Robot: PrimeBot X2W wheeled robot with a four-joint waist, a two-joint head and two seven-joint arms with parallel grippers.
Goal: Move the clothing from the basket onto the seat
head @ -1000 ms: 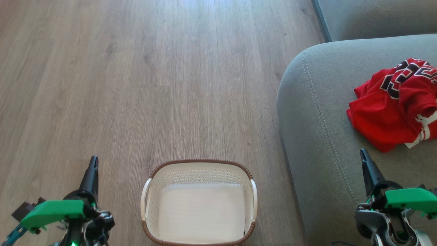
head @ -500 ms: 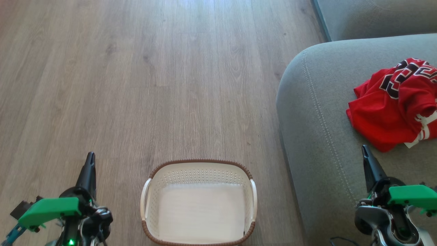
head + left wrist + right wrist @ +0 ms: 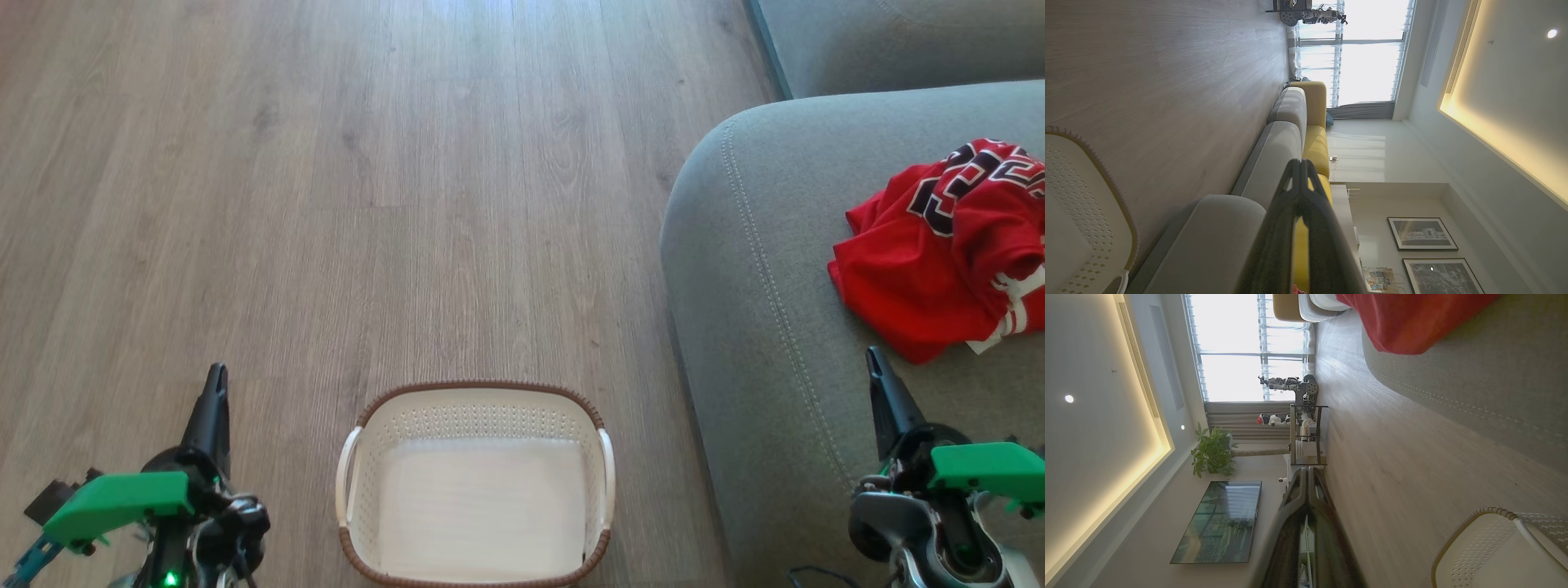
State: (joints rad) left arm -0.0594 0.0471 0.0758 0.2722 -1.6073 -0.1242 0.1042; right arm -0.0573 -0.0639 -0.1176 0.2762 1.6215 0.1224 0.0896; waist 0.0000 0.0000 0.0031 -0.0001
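Wood floor (image 3: 326,204); bright window (image 3: 1241,347), grey curtain (image 3: 1233,420); wall TV (image 3: 1220,522); potted plant (image 3: 1212,451); two framed pictures (image 3: 1423,233); cove-lit ceiling (image 3: 1515,81).

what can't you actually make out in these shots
- Clothing: head view, right edge cuts it off; folds hide the jersey number and whether it is one garment or two.
- Basket: head view, bottom edge cuts its near rim.
- Seat: left wrist view, the left claw covers part of it.
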